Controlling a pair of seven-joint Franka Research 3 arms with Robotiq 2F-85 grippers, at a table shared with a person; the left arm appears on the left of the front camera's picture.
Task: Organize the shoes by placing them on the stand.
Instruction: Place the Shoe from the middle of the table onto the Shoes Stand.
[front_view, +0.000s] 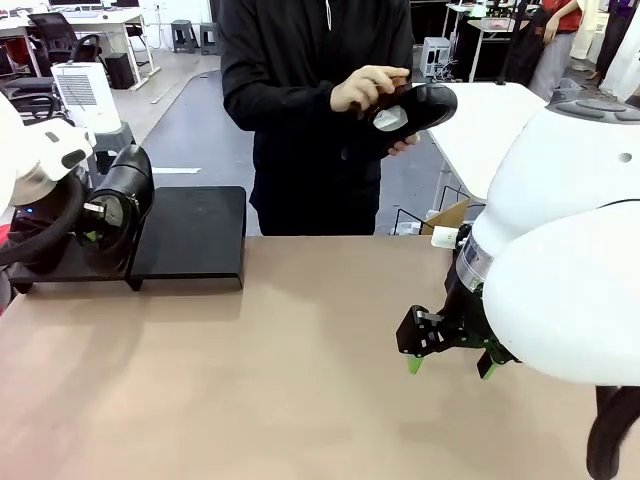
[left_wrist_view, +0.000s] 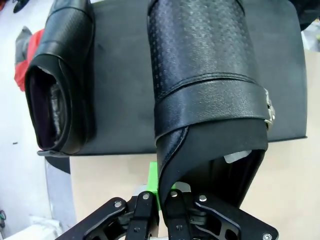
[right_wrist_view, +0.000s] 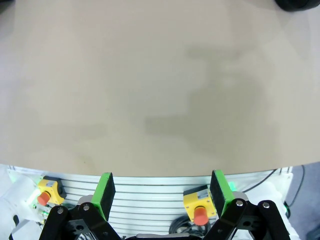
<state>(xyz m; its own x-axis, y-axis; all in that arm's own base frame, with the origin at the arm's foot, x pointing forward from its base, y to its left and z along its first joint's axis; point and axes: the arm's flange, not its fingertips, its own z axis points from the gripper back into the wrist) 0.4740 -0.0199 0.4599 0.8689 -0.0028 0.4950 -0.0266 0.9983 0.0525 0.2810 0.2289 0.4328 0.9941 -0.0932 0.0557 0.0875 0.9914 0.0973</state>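
Shoe is lying over the stand, beside a second shoe; your left gripper is pinching its heel rim. Your right gripper is hanging wide open above the table.

Stand: low matte black flat-topped rack, left of frame in the front view. Buckled shoe: glossy black with a dot-embossed upper and a strap with a metal buckle. It sits centre frame in the left wrist view, toe pointing away over the stand top, heel end overhanging the near edge, heel wall pinched in the left gripper. Second shoe lies on the stand parallel to it at upper left, apart. Third shoe, black with a pale inside, is tilted in the person's hands at upper centre of the front view.
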